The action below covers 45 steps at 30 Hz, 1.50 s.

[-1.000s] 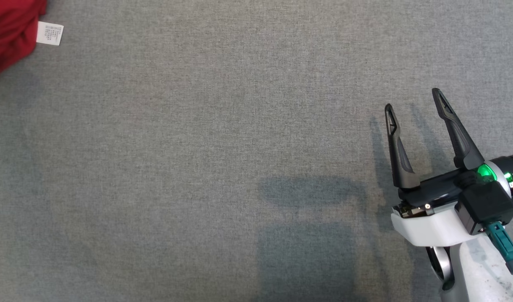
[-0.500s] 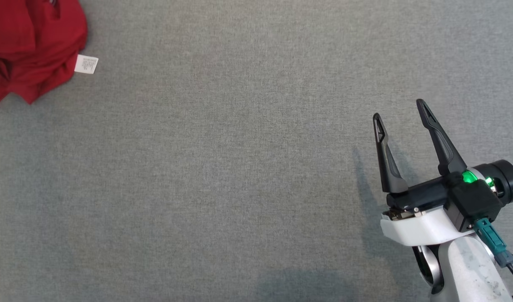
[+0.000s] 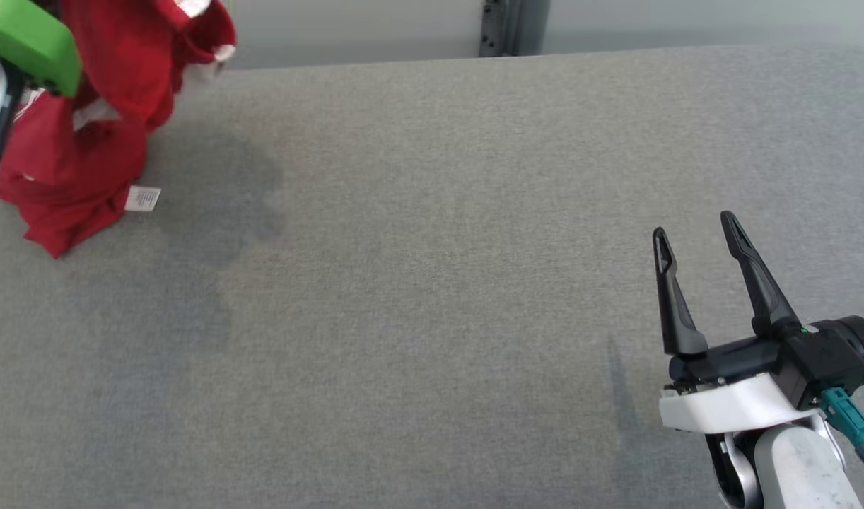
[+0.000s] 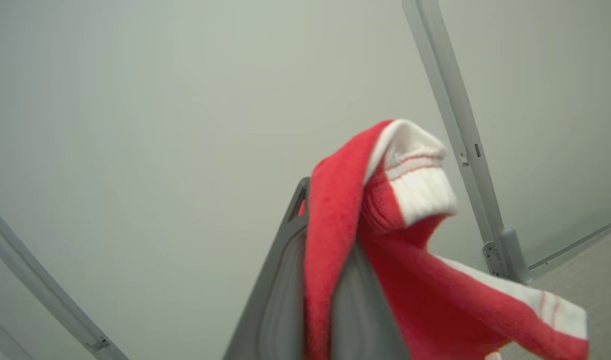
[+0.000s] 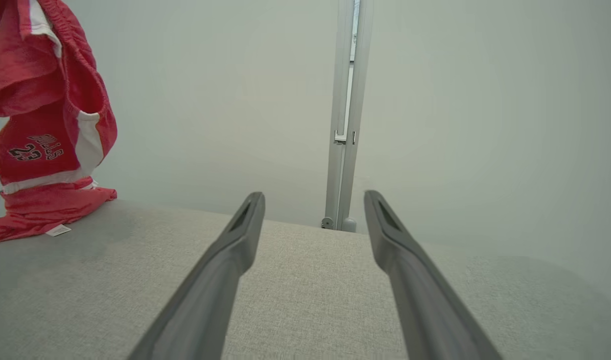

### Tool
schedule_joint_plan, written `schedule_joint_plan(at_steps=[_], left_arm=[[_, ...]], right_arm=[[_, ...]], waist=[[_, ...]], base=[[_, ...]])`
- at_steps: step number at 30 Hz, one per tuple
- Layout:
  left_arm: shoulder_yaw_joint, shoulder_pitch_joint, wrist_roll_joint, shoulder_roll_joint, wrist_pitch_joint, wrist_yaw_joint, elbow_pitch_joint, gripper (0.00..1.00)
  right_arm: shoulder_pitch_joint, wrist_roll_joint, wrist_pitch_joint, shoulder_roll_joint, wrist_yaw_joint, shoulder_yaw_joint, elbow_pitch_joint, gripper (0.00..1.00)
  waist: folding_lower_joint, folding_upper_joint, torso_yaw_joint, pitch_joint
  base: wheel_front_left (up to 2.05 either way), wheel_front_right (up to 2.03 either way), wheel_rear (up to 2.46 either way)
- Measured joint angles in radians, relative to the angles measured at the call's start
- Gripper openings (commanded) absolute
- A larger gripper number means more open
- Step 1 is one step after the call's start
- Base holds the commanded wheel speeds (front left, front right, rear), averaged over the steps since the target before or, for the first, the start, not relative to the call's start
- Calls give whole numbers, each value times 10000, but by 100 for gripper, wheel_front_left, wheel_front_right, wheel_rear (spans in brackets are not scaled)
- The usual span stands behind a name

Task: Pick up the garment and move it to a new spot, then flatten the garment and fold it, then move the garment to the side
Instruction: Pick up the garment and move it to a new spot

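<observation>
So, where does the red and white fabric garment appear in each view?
Head view: red and white garment upper left, lower end on grey table.
Left wrist view: centre, clamped in the left gripper.
Right wrist view: upper left, hanging.
Shared landmark: the grey wall post.

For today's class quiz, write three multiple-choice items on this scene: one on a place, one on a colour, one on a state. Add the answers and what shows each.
1. Where on the grey table is the garment?
A. At its left end
B. In its centre
C. At its near right corner

2. What is the garment's main colour?
A. Blue
B. Red, with white trim
C. Green

3. How is the right gripper?
A. Shut on the garment
B. Shut, empty
C. Open, empty

Answers:
1 A: the head view shows it at the table's left end, hanging from the left gripper.
2 B: every view shows red cloth with white bands.
3 C: its fingers stand apart with nothing between them.
</observation>
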Motion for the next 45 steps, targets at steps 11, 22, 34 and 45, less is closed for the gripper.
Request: schedule_joint_plan(at_steps=[11,22,34,45], left_arm=[[-2293,1141,-2142,-853,477,-2,-2002,0],[-3392,2394,-3317,-3156,-203,-2,282,0],[-3770,2545,-3444,-4314,-612,-2,2071,100],[-2192,3577,-2892,-4316,-667,245,1012,100]], right_arm=[[229,324,0,-2,0,25,6,100],[-106,817,0,-2,0,508,169,100],[-224,1062,0,-2,0,750,453,100],[-21,945,0,6,0,382,685,100]], waist=[[0,0,-1629,-450],[0,0,-2914,176],[0,0,-3632,717],[0,0,-2872,87]], base=[[0,0,0],[0,0,0],[0,0,0],[0,0,0]])
